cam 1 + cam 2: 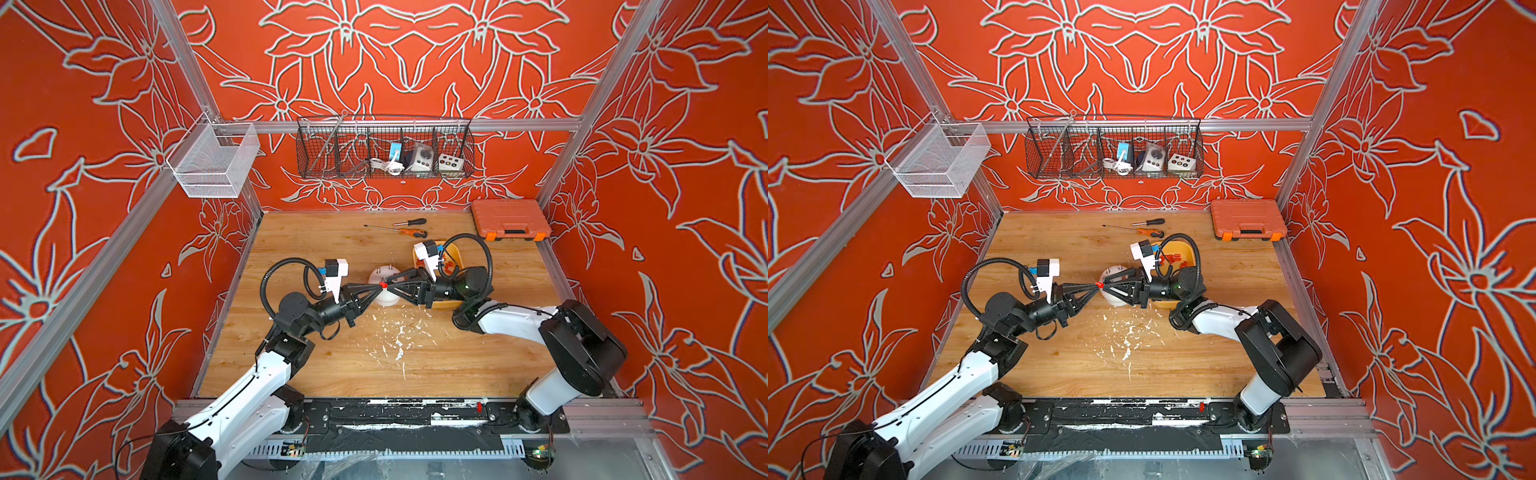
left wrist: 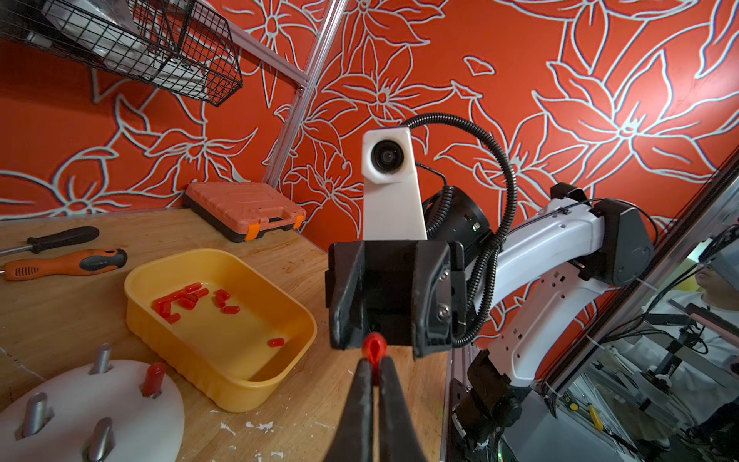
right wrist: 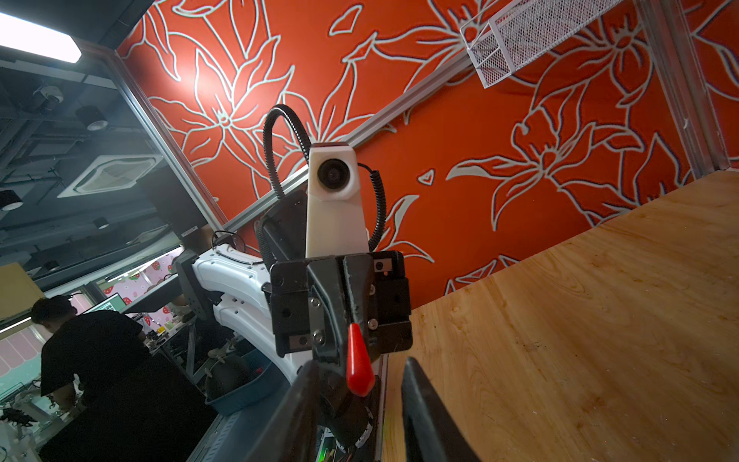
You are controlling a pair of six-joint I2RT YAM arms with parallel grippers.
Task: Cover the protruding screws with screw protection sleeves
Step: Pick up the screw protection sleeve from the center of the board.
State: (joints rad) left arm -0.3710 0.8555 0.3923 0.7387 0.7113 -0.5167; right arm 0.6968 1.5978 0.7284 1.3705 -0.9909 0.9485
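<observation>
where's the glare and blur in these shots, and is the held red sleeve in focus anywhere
Right wrist view: ceiling light blown out, sleeve sharp, foreground fingers dark. Left wrist view: evenly lit, sleeve crisp. Both top views: even light, no glare, frame posts splay outward from the wide lens, sleeve a small red dot.

White arms (image 1: 245, 386) are showing black joints (image 1: 582, 353) and ribbed black cables (image 1: 286, 260); left hand (image 2: 372, 370) and right hand (image 1: 391, 286) are looking black.
</observation>
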